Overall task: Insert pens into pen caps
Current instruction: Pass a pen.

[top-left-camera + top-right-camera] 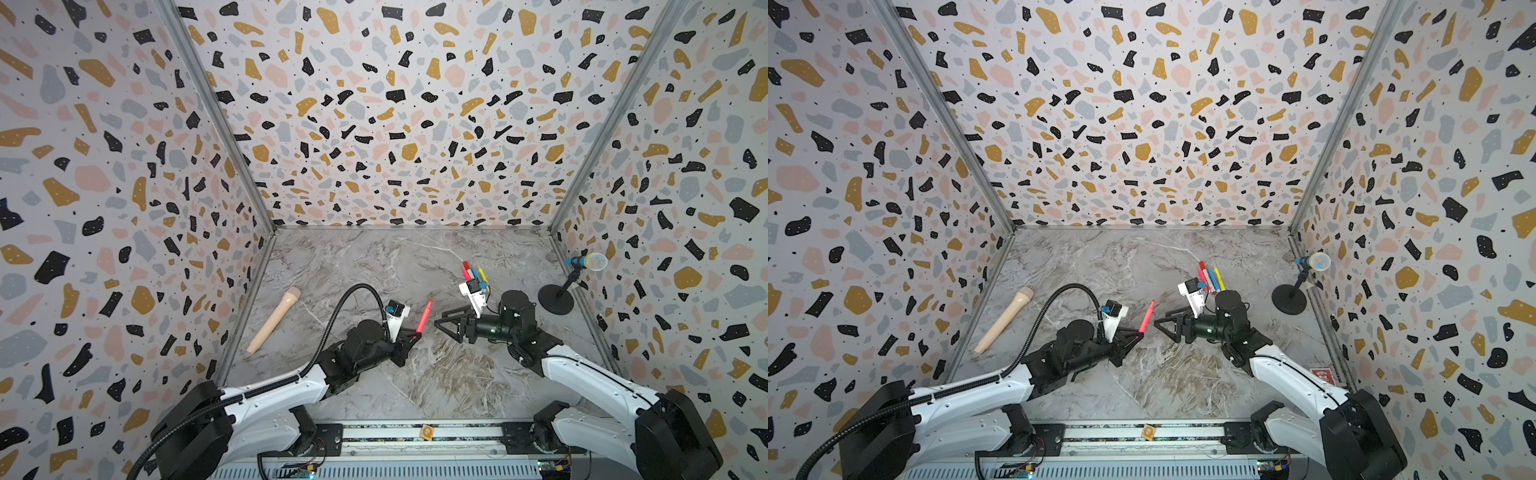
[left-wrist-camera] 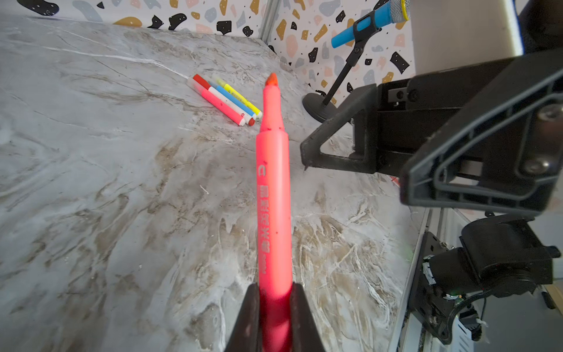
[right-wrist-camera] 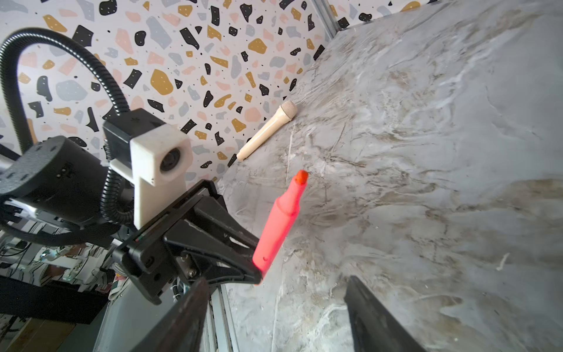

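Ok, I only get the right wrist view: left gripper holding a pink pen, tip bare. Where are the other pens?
Observer: Four pens lie bunched on the table, farther back than the right gripper.
Operator: Any loose cap by them?
Observer: No loose cap shows in any view.
Operator: What else is outside my frame?
Observer: A blue mic on a black stand, at the table's right edge.
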{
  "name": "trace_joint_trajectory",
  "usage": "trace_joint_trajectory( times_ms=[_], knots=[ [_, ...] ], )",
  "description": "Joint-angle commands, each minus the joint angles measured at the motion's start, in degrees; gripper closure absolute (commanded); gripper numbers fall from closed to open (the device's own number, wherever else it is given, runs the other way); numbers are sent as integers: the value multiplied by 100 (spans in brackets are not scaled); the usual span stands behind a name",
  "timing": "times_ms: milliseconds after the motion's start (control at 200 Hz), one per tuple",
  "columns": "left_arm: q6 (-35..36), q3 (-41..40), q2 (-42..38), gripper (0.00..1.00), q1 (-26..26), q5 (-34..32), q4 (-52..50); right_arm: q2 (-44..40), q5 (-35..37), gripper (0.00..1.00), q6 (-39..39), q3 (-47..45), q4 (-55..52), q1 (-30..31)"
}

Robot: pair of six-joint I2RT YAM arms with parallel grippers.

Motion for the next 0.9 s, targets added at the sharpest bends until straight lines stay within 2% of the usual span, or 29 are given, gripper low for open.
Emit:
trace_joint_trajectory(
  times_ms=[0, 210, 436, 736, 816, 896],
  knots=[
    [-229, 16, -139, 99, -160, -171, 508, 130, -202, 30, 150, 302, 338, 146],
    [-248, 59, -146, 99, -317, -171, 632, 339, -83, 35, 216, 357, 590, 438],
    [-362, -16, -131, 99, -464, -195, 851, 393, -40, 48, 373, 393, 773, 467],
    [-441, -6, -147, 98, -559, -122, 993, 305, 2, 85, 334, 375, 727, 474],
    [-472, 0, -122, 92, -574, -15, 978, 261, 21, 89, 288, 385, 661, 471],
    [-540, 42, -88, 75, -572, 3, 897, 202, 26, 90, 183, 392, 555, 481]
  ],
)
